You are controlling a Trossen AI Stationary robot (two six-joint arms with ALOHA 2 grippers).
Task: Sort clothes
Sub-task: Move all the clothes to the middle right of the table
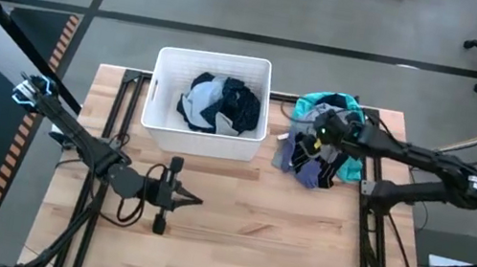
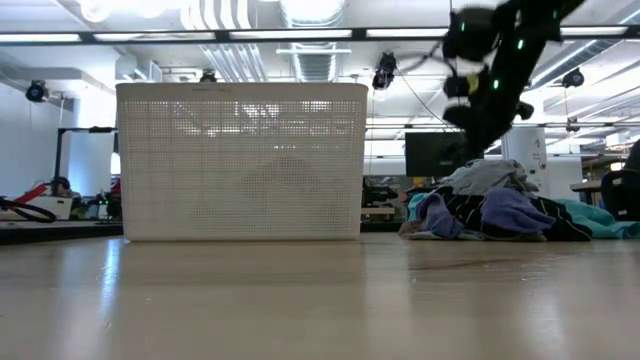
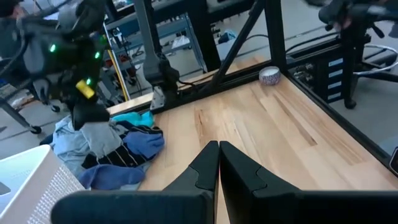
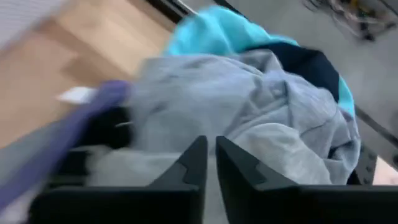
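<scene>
1. High view: bright, even overhead light, soft short shadows under the arms, no glare.
2. Low view: ceiling strip lights [image 2: 300,38] blown out; pale sheen on the table [image 2: 320,300], whose near edge is out of focus.
3. Left wrist view: evenly lit, mild smear toward the far corners.
4. Right wrist view: heavy motion blur, grey garment [image 4: 249,112] and teal garment [image 4: 217,31] smeared, edges soft.

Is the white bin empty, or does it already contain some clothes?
Not empty: the high view shows the white bin holding dark and grey garments.
</scene>
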